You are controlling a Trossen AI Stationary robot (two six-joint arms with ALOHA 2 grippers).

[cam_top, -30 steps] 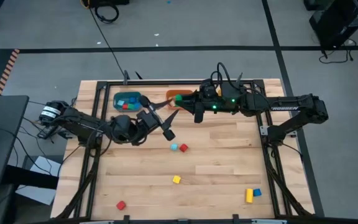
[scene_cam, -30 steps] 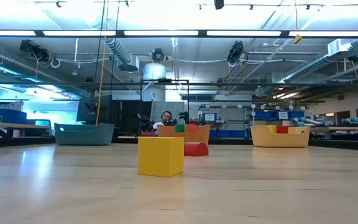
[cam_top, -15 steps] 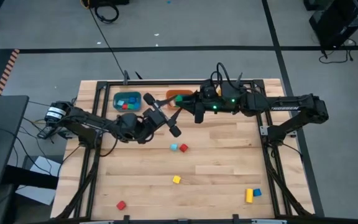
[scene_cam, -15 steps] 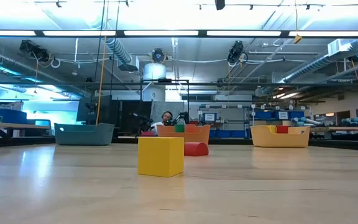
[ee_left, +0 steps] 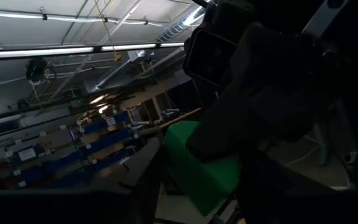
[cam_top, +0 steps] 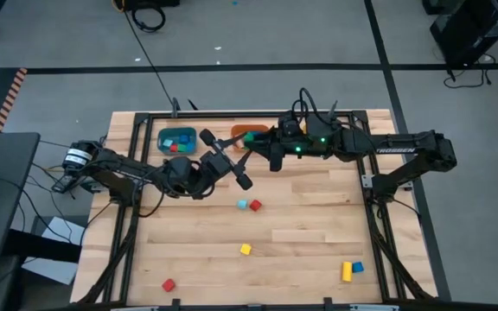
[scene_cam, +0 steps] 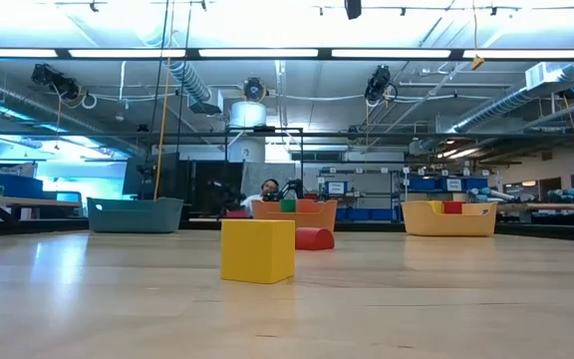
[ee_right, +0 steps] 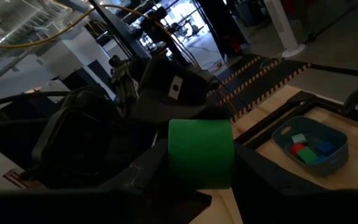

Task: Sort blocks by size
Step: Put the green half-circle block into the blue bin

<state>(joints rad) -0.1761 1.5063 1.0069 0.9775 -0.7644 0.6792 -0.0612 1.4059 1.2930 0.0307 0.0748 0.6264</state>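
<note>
A green block [ee_right: 201, 152] hangs in the air above the table's far middle, near the orange bin [cam_top: 239, 131]. My right gripper [cam_top: 253, 140] reaches in from the table's right and is shut on it. My left gripper [cam_top: 232, 162] comes from the left, tipped slightly upward, and is open. In the left wrist view the green block [ee_left: 197, 165] lies between its fingers [ee_left: 148, 180]. Loose blocks lie on the table: light blue [cam_top: 243, 205], red [cam_top: 255, 206], yellow [cam_top: 245, 250], red [cam_top: 169, 285], and a yellow and blue pair [cam_top: 351, 270]. My right gripper pinches the green block by two opposite sides [ee_right: 174, 155] between its two fingers, level, coming from the table's right. The block is lifted clear of the table. My left gripper has a finger beside the block's face [ee_left: 166, 155]; I cannot tell whether it touches.
A teal bin [cam_top: 178, 140] with red, blue and green blocks stands at the far left, beside the orange bin. The low view shows a yellow bin [scene_cam: 449, 219] at the far right. A yellow cube [scene_cam: 257, 250] stands on the open wood of the table's near half.
My left gripper has edged toward the far right, closer to my right gripper and the green block, and has rolled a little. My right gripper has kept the block still.
</note>
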